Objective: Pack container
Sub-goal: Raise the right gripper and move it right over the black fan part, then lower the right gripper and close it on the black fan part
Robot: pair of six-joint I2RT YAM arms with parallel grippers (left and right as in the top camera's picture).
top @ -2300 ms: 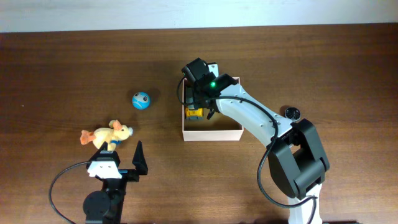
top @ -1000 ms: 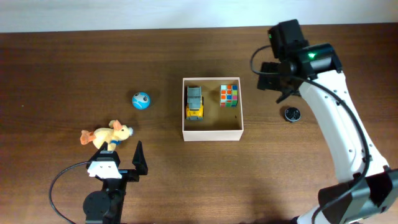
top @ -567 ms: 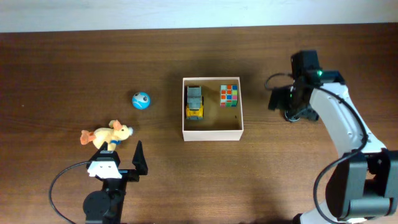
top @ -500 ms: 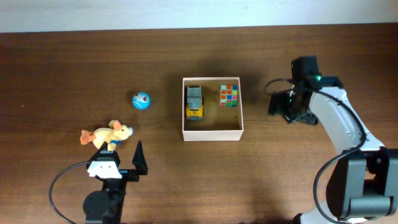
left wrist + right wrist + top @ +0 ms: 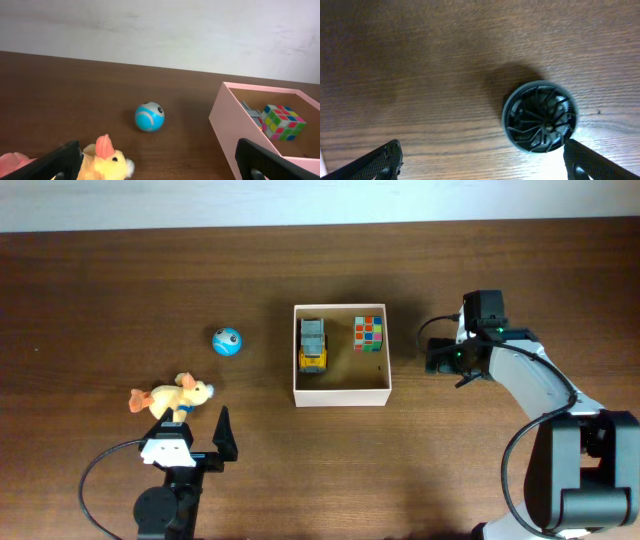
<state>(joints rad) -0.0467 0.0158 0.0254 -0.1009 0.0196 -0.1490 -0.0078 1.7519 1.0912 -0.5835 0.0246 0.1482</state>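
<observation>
The container (image 5: 340, 397), a shallow white box with a tan inside, sits mid-table and holds a yellow toy truck (image 5: 313, 344) and a colour cube (image 5: 369, 333). My right gripper (image 5: 447, 358) hangs just right of the box, open, and hides the small black ribbed disc in the overhead view. In the right wrist view that disc (image 5: 540, 116) lies on the wood between the wide jaws of the right gripper (image 5: 482, 167), close to the right finger and untouched. My left gripper (image 5: 195, 432) rests open at the near left. It faces a yellow plush (image 5: 102, 160), with the box wall (image 5: 225, 125) to its right.
A blue ball (image 5: 227, 341) lies left of the box, also visible as the ball (image 5: 149, 117) ahead of the left gripper. The yellow plush (image 5: 172, 396) lies just beyond the left arm's base. A pale wall runs along the table's far edge.
My right arm left the truck in the box, swung out to the right and came down over the black disc, its jaws widening. The left arm has not moved.
</observation>
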